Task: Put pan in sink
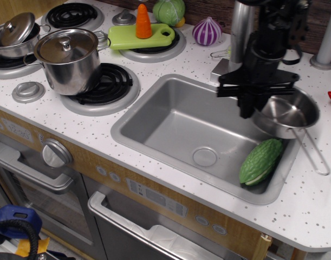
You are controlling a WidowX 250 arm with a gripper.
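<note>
The small shiny steel pan (287,115) hangs tilted over the right end of the grey sink (170,116), its wire handle (312,154) pointing to the front right over the countertop. My black gripper (251,103) is shut on the pan's left rim and holds it above the basin. A green bumpy toy vegetable (261,161) lies in the sink's front right corner, just below the pan. The round drain (204,157) shows in the basin floor.
A tall lidded steel pot (69,59) stands on the front burner, a smaller lidded pot (14,33) at far left. A green cutting board (138,37) with an orange cone, a green cabbage (169,11) and a purple onion (207,31) stand at the back. The faucet (240,32) rises behind the sink.
</note>
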